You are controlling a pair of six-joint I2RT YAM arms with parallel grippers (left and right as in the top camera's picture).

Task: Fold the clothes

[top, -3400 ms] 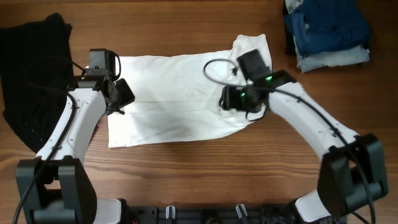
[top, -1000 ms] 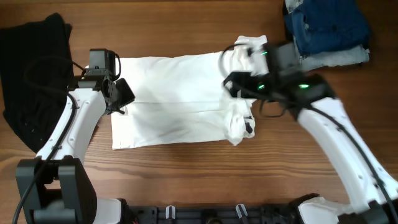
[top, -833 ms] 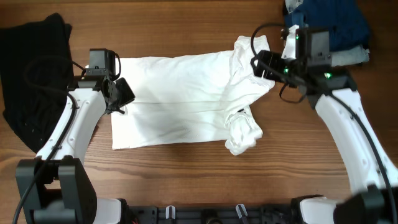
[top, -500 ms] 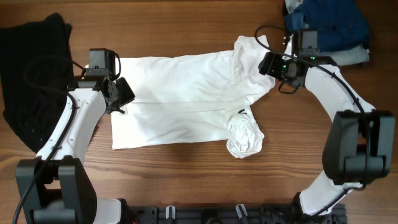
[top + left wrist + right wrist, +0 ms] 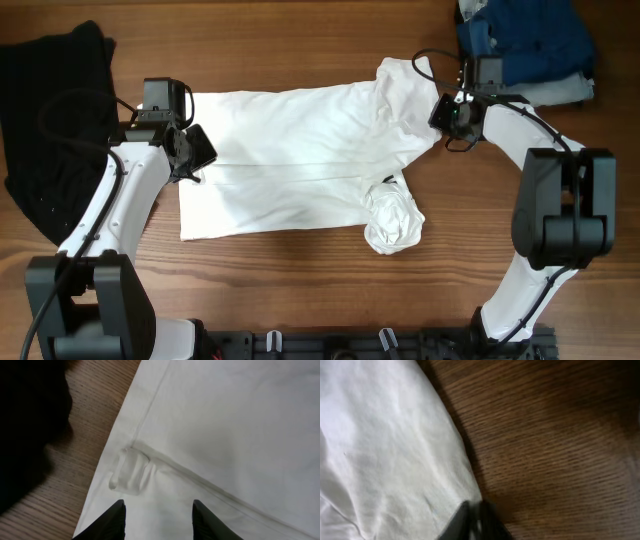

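The white T-shirt [image 5: 290, 160] lies spread across the middle of the table, with its lower right part bunched into a lump [image 5: 393, 220]. My left gripper [image 5: 195, 152] hovers over the shirt's left hem. In the left wrist view this gripper [image 5: 160, 520] is open, with plain white fabric [image 5: 225, 425] under it and a small square bump [image 5: 129, 471] in the hem. My right gripper [image 5: 447, 112] is at the shirt's upper right edge. In the right wrist view it [image 5: 477, 522] is shut where the fabric edge [image 5: 385, 450] meets the wood.
A black garment [image 5: 50, 120] lies heaped at the far left, and its dark edge [image 5: 25, 410] shows in the left wrist view. A pile of dark-blue and pale-blue pieces [image 5: 525, 45] sits at the back right corner. Bare wooden table [image 5: 560, 450] lies right of the shirt.
The right gripper let go of the shirt's lower right part, which dropped into a lump. It then moved to the upper right edge and shut there. The left arm stayed still.
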